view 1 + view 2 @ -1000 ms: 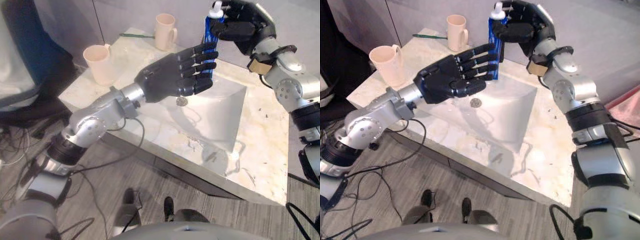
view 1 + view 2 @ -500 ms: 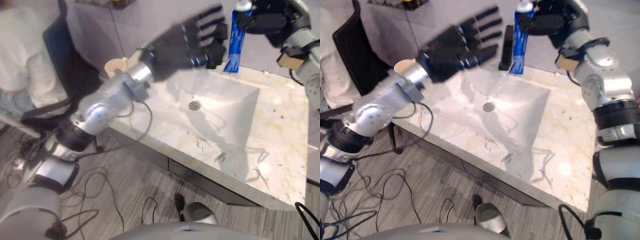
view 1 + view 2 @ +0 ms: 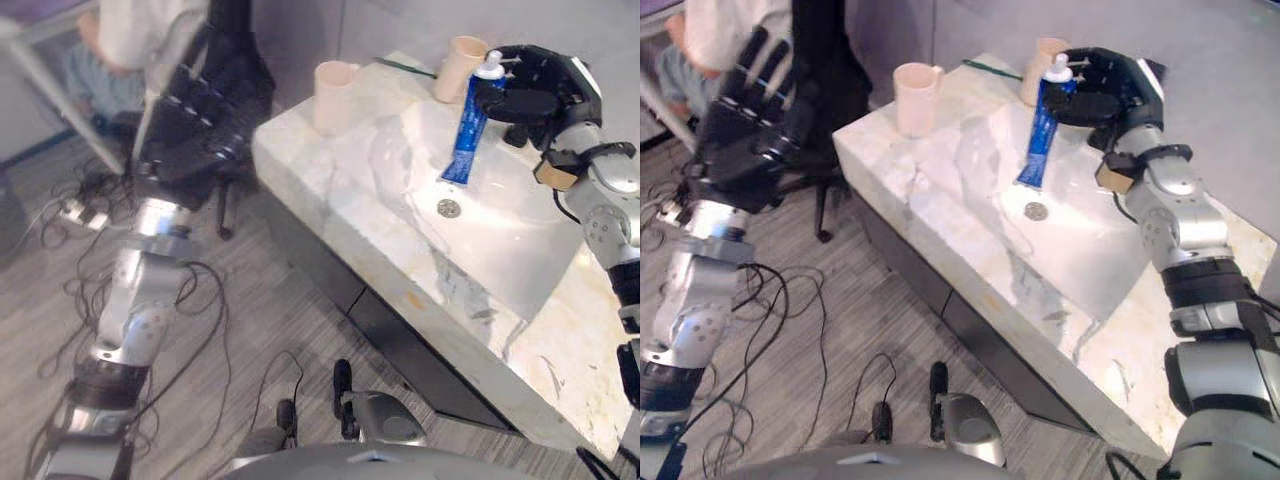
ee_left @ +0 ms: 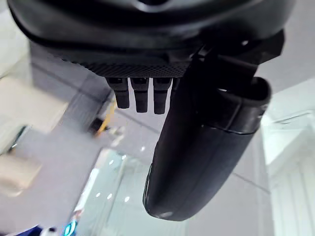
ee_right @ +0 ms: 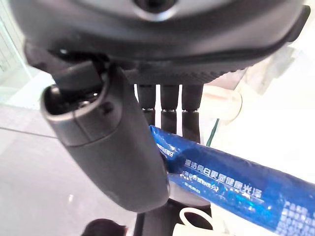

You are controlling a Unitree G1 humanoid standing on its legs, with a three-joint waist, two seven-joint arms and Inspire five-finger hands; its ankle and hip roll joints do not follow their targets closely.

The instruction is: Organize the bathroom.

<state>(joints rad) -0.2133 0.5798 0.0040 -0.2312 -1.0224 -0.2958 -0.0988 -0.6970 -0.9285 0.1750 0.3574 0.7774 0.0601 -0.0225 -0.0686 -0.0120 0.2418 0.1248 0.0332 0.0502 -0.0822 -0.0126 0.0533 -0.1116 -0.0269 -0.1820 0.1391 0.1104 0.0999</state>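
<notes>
A blue toothpaste tube [image 3: 466,132] with a white cap hangs upright over the sink basin [image 3: 505,235], just above the drain [image 3: 449,208]. My right hand [image 3: 537,92] is shut on its upper end; in the right wrist view the thumb [image 5: 115,147] and the fingers pinch the tube [image 5: 236,183]. My left hand [image 3: 203,118] is raised off the counter's left side, over the floor, open with straight fingers and nothing in it [image 4: 206,147].
Two cream cups stand on the marble counter [image 3: 330,175]: one [image 3: 335,95] near its left corner, one [image 3: 462,68] at the back beside the tube. A green toothbrush [image 3: 405,66] lies between them. A black chair [image 3: 238,60] and a seated person [image 3: 140,25] are to the left.
The camera has swung, so the whole scene has shifted. My left hand has drawn away from the tube, out past the counter's left edge. The right hand still holds the tube.
</notes>
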